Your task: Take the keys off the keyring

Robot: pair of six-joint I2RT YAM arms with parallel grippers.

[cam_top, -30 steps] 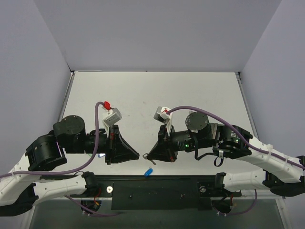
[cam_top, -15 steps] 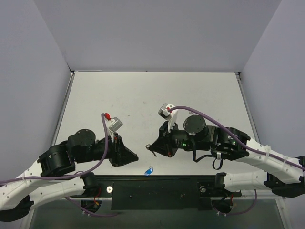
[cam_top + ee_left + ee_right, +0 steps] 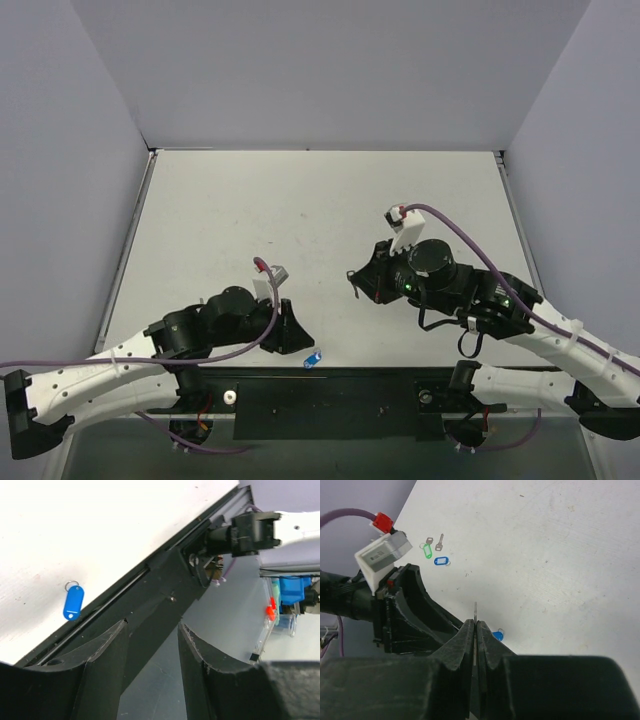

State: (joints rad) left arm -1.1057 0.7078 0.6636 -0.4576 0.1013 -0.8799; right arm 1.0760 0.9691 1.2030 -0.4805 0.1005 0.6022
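White desk (image 3: 320, 200) filled the overhead view between grey walls; the blue key (image 3: 312, 358) tag lay loose near its front edge, just beside the left end effector (image 3: 292, 335). From the left wrist, that end effector stood released, nothing between its jaws. From the right wrist, the right end effector (image 3: 475, 626) was clenched on a thin silver sliver (probably a key (image 3: 475, 609), edge-on). So slight a pinch might let it slip, and a careless nudge might push the tag over the edge.

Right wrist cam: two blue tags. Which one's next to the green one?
The upper-left blue tag, beside the green tag; the other blue tag sits alone by the right gripper.
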